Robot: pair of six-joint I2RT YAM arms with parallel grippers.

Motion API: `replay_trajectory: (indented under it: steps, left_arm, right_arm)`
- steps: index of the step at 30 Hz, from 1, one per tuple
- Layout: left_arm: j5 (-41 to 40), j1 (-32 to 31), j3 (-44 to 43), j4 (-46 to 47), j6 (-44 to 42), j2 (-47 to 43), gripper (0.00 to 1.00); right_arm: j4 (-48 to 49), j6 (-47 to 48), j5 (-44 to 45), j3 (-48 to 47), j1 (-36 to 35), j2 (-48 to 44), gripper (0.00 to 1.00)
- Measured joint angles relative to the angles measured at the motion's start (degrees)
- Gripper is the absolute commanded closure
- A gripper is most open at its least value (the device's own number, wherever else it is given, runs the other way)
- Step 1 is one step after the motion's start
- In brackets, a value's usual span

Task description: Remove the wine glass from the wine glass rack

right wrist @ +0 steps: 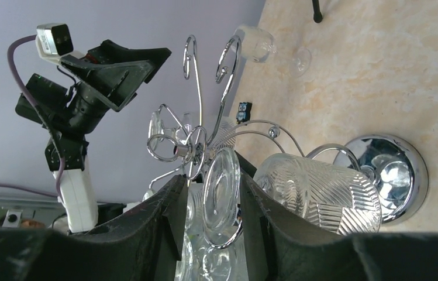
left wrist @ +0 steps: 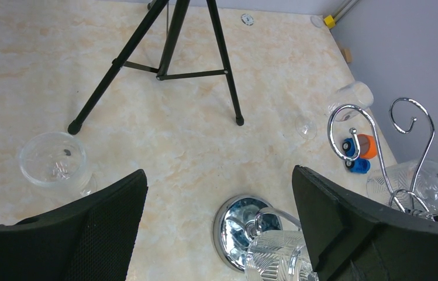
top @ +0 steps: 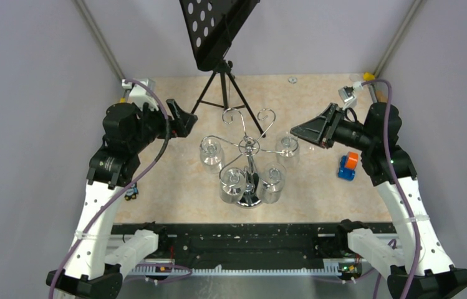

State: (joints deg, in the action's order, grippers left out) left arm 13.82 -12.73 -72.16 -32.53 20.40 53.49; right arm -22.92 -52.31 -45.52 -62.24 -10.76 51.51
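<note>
The table (top: 174, 187) has a pale beige top with a marbled pattern. Plain lilac-grey walls (top: 37, 124) close it in on the left and right of the top view, and a slanted metal strut (top: 96, 37) rises at each upper corner. A black rail (top: 249, 240) runs along the bottom edge of the table between the arm bases. At top centre a black music stand (top: 218, 28) rests its tripod feet on the table.

The wine glass rack (top: 252, 147) stands at the middle of the table on its mirrored round base, its chrome scroll arms curling outwards. Clear glasses hang bowl-down from it. The wine glass (top: 287, 146) nearest the right hand (top: 302, 132) hangs right of centre. In the right wrist view this hand's fingers (right wrist: 169, 222) straddle the glass's round foot, half closed. One finger stands just beside the foot with a slit showing, and whether they clamp it I cannot tell.

The left hand (left wrist: 219, 175) is spread wide with nothing between its fingers, above the table left of the rack. Another glass (left wrist: 351, 96) stands upright near the upper right of the left wrist view. A small blue and orange object (top: 348, 165) sits on the table at the right.
</note>
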Motion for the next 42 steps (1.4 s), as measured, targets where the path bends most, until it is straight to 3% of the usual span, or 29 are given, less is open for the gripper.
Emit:
replay_trajectory:
  steps: [4, 10, 25, 39, 42]
  left_arm:
    - [-0.22, 0.0, 0.57, 0.44, -0.28, 0.0, 0.04]
    - [-0.72, 0.0, 0.68, 0.85, -0.63, -0.02, 0.04]
    - [-1.75, 0.0, 0.94, 1.11, -1.07, -0.02, 0.04]
    - [-2.73, 0.0, 1.09, 1.11, -1.11, -0.15, 0.04]
    - [-2.73, 0.0, 1.31, 1.29, -1.11, -0.15, 0.04]
  right_arm:
    - [-0.46, 0.26, 0.0, 0.31, -0.04, 0.0, 0.56]
    - [-2.73, 2.08, 0.68, 1.62, -0.61, 0.17, 0.62]
    - [-2.54, 2.32, 0.98, 1.9, -0.87, 0.26, 1.0]
    - [-7.69, 5.25, 5.4, -0.9, -1.25, -0.28, 0.97]
    - [-8.92, 6.43, 5.35, -1.99, -1.25, 0.48, 1.0]
